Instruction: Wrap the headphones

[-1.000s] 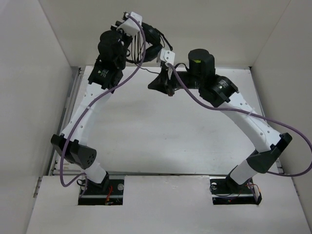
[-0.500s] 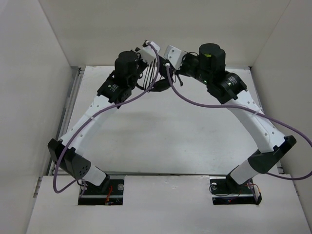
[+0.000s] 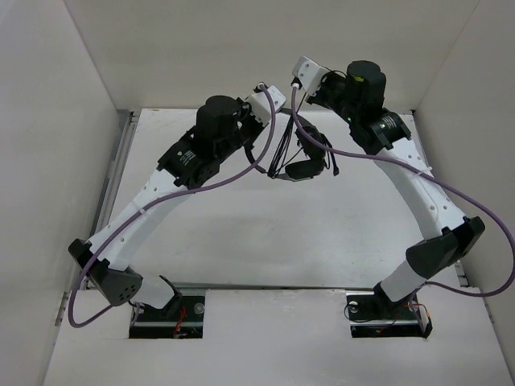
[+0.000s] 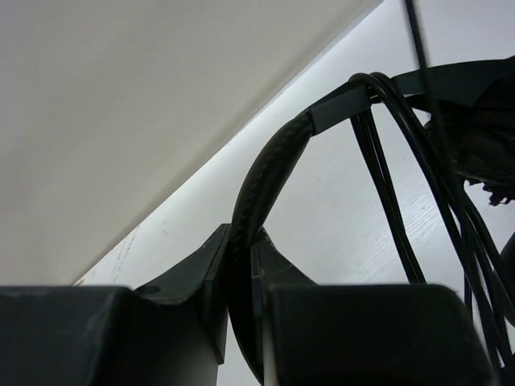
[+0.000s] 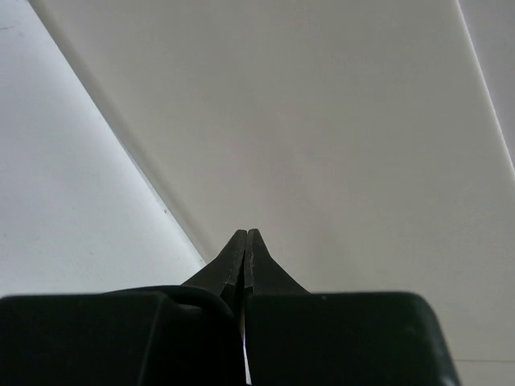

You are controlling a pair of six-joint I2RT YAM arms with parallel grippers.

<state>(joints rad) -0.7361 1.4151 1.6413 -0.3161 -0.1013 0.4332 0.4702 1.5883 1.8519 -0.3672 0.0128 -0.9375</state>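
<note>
The headphones (image 3: 310, 157) you're wrapping have swung right, hanging at upper centre; your left gripper (image 4: 241, 241) clamps the headband (image 4: 265, 169), right gripper (image 5: 245, 235) pinched closed.

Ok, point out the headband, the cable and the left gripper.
headband (image 4: 269, 161), left wrist view, padded arc.
cable (image 4: 376, 83), left wrist view, loop over the headband.
left gripper (image 4: 242, 241), left wrist view, between fingertips clamping the headband.

Left arm (image 3: 141, 211) arches forward and inward from its base; left gripper (image 4: 240, 241) is clamped on the headphones (image 4: 269, 161), the padded headband rising from between its fingers; right arm (image 3: 422, 189) arches inward too, its wrist raised higher; right gripper (image 5: 245, 240) has both fingers pressed together, tips touching
</note>
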